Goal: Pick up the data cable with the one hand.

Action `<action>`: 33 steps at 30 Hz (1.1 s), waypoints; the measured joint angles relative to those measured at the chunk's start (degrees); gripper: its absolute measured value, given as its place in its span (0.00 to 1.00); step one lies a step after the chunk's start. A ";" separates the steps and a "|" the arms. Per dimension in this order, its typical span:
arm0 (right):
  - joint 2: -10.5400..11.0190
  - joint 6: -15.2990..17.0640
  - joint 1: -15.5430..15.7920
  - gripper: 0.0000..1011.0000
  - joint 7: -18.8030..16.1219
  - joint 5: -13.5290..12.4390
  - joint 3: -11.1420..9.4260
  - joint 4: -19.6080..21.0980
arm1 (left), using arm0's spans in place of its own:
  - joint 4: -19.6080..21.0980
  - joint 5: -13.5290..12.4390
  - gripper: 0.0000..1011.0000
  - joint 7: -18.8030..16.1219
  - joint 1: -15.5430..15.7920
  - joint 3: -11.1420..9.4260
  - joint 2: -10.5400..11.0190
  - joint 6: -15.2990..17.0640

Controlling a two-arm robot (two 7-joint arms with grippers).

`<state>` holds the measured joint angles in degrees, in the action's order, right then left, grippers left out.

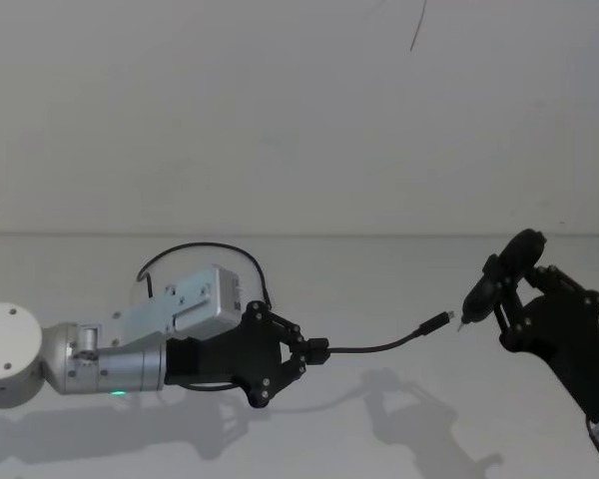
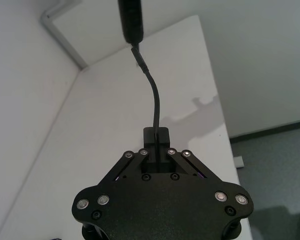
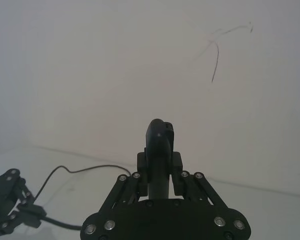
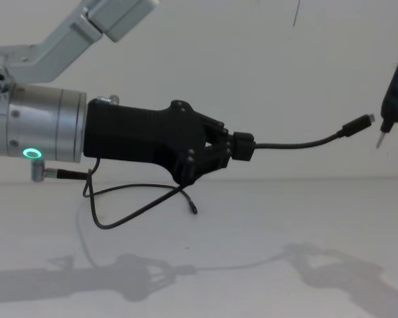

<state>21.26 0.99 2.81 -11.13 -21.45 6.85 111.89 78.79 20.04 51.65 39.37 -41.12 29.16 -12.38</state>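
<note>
My left gripper (image 1: pixel 315 351), black with a silver wrist and a green ring, is shut on the data cable (image 1: pixel 379 347) near one end and holds it above the white table (image 1: pixel 379 269). In the chest view the left gripper (image 4: pixel 243 147) points right and the cable (image 4: pixel 298 142) runs out to its silver-tipped plug (image 4: pixel 359 124). The rest of the cable hangs behind in a loop (image 4: pixel 132 205). The left wrist view has the fingers (image 2: pixel 150 136) clamped on the cable (image 2: pixel 155 100). My right gripper (image 1: pixel 506 311) is shut on a black stubby tool (image 1: pixel 509 264) whose thin metal tip sits just right of the plug (image 1: pixel 438 322).
The right wrist view looks over the right gripper (image 3: pixel 160 167) and the tool (image 3: pixel 160 140) toward a plain white wall, with the left gripper (image 3: pixel 7 200) low at one side. The table's right edge drops to a dark floor (image 2: pixel 275 165).
</note>
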 joint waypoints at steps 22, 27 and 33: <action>2.55 2.09 4.12 0.26 -2.45 -2.61 -5.96 7.21 | 3.55 0.55 0.04 0.31 -1.32 0.85 1.74 -2.67; 3.05 3.24 6.03 0.26 -3.09 -4.72 -7.73 9.17 | 3.77 0.58 0.04 0.33 -1.41 0.90 1.85 -2.84; 3.16 3.79 7.72 0.26 -3.26 -6.23 -8.81 11.47 | 3.97 0.62 0.04 0.34 -1.48 0.94 1.94 -2.97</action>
<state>24.43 4.78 10.53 -14.38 -27.69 -1.95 123.37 82.76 20.66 51.99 37.89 -40.19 31.11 -15.35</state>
